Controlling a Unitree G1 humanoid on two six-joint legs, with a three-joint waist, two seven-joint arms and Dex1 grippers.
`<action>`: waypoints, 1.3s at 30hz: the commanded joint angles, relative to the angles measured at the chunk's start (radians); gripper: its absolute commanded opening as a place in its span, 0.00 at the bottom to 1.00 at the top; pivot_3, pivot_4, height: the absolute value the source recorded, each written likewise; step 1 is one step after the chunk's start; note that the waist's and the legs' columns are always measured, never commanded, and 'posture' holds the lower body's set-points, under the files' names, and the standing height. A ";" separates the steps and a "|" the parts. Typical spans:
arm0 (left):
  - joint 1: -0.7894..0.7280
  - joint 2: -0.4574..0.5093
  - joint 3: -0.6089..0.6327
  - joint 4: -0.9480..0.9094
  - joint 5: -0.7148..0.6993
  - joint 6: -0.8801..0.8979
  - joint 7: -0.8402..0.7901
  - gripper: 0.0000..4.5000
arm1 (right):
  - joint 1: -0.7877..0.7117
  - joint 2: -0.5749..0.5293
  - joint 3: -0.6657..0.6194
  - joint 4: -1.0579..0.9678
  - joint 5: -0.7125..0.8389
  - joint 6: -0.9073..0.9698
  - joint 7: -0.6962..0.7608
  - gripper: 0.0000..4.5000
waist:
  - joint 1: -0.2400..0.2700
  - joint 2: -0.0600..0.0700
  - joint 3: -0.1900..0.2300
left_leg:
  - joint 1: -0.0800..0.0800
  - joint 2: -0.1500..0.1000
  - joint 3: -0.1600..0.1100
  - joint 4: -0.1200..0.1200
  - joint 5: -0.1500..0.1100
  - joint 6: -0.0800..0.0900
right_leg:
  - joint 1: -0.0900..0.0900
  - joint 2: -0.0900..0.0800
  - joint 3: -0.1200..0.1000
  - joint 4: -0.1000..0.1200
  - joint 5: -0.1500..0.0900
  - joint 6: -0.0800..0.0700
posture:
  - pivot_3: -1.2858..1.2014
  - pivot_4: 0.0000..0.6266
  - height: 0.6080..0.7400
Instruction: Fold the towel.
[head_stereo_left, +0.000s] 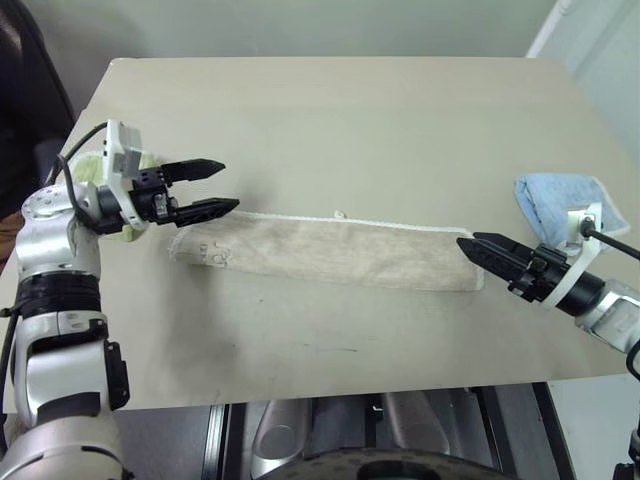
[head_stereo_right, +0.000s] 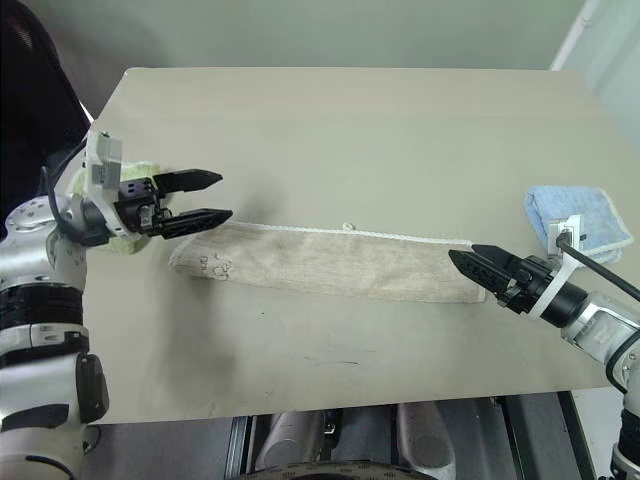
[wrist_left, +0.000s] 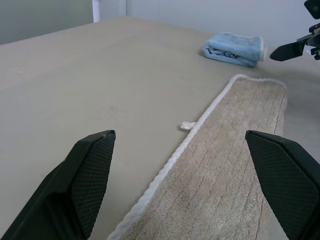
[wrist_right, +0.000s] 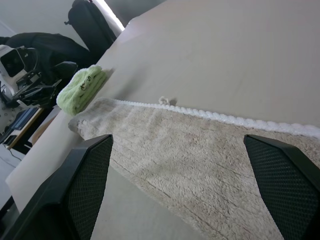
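Observation:
The towel (head_stereo_left: 330, 250) lies flat on the table as a long beige strip running left to right. White stitched edging runs along its far side, with a small loop tag (head_stereo_left: 340, 213) on it. My left gripper (head_stereo_left: 228, 186) hovers open just over the towel's left end, pointing right, with nothing between its fingers. My right gripper (head_stereo_left: 468, 244) is open at the towel's right end, pointing left. In the right wrist view the cloth (wrist_right: 200, 150) spreads out beyond the two fingers (wrist_right: 75, 200) and none of it is pinched.
A folded light-green towel (wrist_right: 82, 89) sits at the table's left edge behind my left gripper. A folded light-blue towel (head_stereo_left: 560, 200) lies near the right edge behind my right arm. The tan table (head_stereo_left: 330, 110) stretches bare beyond the strip; its front edge is close.

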 joint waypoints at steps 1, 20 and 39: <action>-0.001 0.016 0.015 -0.035 -0.022 0.003 0.005 1.00 | 0.000 -0.016 -0.021 -0.029 0.033 -0.013 -0.014 0.98 | 0.000 0.000 0.000 | 0.000 0.000 0.000 0.000 0.000 0.000 | 0.000 0.000 0.000 0.000 0.000 0.000 | 0.52 0.24 0.72; 0.355 -0.177 -0.173 -0.607 -0.083 0.052 0.143 1.00 | 0.307 -0.059 0.122 -0.087 0.724 -0.127 -0.480 0.98 | 0.006 0.004 -0.006 | 0.008 -0.001 0.002 0.000 -0.018 0.002 | 0.015 -0.001 0.003 -0.016 -0.007 0.011 | 0.52 0.24 0.72; 0.342 -0.195 -0.226 -0.588 -0.071 0.003 0.148 1.00 | 0.363 0.017 0.108 0.059 0.724 -0.161 -0.562 0.98 | 0.010 0.004 -0.006 | 0.007 -0.001 0.001 0.000 -0.024 -0.004 | 0.014 -0.001 0.002 -0.017 -0.009 0.011 | 0.52 0.24 0.72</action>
